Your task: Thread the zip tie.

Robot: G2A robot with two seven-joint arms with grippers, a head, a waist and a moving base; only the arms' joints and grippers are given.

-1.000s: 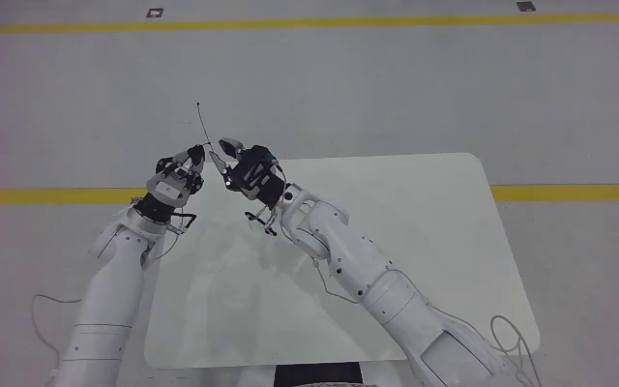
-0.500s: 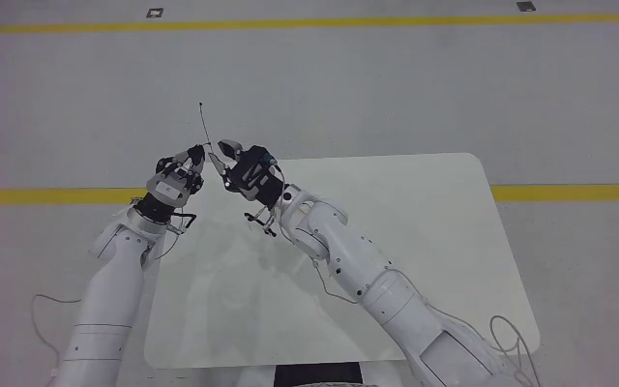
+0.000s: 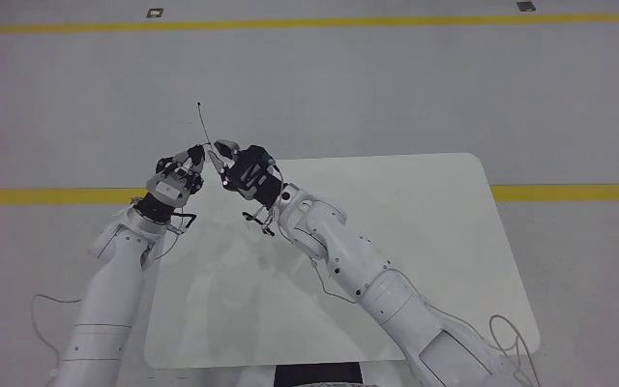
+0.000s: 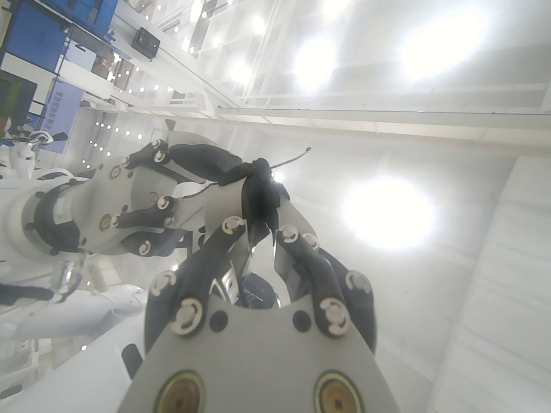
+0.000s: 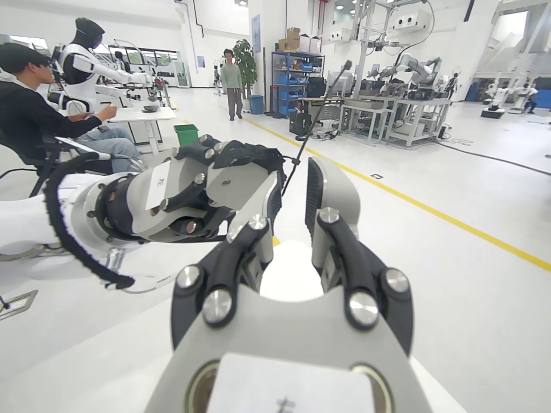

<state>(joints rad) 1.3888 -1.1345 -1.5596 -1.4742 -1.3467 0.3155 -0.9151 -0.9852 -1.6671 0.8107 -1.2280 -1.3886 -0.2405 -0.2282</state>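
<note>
Left gripper pinched shut on zip tie; tie sticks out past its fingertips. Right gripper slightly open, holds nothing; tie just beside its fingertips.

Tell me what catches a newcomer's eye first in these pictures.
The thin black zip tie stands out first, slanting upward from the shut left gripper near a far corner of the white table. Right beside it, the right gripper hangs open, close to the tie's base.
</note>
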